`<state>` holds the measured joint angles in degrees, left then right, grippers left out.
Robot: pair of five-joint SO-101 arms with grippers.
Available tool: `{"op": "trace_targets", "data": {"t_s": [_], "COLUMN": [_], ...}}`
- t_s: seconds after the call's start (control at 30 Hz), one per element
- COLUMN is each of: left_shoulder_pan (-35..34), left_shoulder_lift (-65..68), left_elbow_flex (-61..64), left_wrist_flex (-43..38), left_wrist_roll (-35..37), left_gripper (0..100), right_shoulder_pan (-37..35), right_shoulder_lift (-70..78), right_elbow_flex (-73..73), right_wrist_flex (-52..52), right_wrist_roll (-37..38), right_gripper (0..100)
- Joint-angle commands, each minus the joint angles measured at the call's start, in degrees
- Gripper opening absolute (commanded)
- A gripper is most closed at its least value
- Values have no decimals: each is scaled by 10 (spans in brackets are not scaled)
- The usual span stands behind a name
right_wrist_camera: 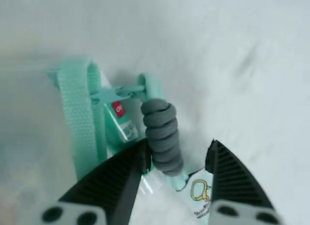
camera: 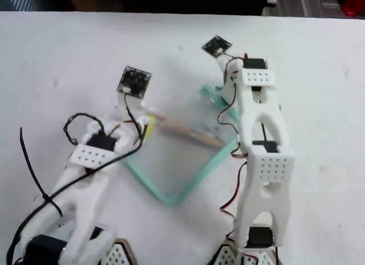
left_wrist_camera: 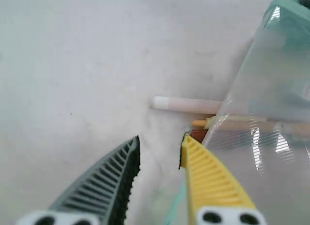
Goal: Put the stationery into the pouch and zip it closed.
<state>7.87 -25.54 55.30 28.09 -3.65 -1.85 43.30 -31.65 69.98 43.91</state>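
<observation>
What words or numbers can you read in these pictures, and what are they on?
No text here is clear enough to read.
The white tag on the pouch has a red mark and a code patch: its print is too small and blurred.
The label with a gold mark, beside the zipper pull: its tiny print is too blurred.
</observation>
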Motion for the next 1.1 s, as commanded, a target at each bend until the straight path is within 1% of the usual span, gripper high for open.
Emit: {"op": "trace_targets", "data": {"t_s": [0.0,0.07,0.1,0.2,0.37,0.57,0.7,0.8,0.87,0.93,1.07], "left_shoulder_pan": [-1,-1,-1,-1,-1,-1,-2,0,0,0,0], "left_shoulder_lift": [0,0,0,0,0,0,-5,-5,-5,-6,-12], "left_elbow_flex": [-4,-4,-4,-5,-5,-5,-5,-5,-9,-10,-10], "left_wrist_flex": [-14,-14,-14,-14,-14,-14,-11,-5,15,25,28], "left_wrist_roll": [-6,-6,-6,-6,-5,-3,-1,-1,-1,-1,-1], "left_gripper": [165,165,165,165,165,165,168,170,190,212,217], "right_shoulder_pan": [-11,-11,-11,-12,-12,-23,-52,-62,-66,-75,-91], "right_shoulder_lift": [0,0,0,0,-1,-1,-1,-14,-36,-61,-118], "right_elbow_flex": [-33,-44,-48,-59,-114,-256,-372,-437,-446,-443,-417], "right_wrist_flex": [-2,-2,-1,11,65,195,285,289,288,288,289], "right_wrist_roll": [2,2,2,2,2,1,-4,-73,-105,-111,-111], "right_gripper": [115,35,11,43,15,17,17,16,16,16,16]}}
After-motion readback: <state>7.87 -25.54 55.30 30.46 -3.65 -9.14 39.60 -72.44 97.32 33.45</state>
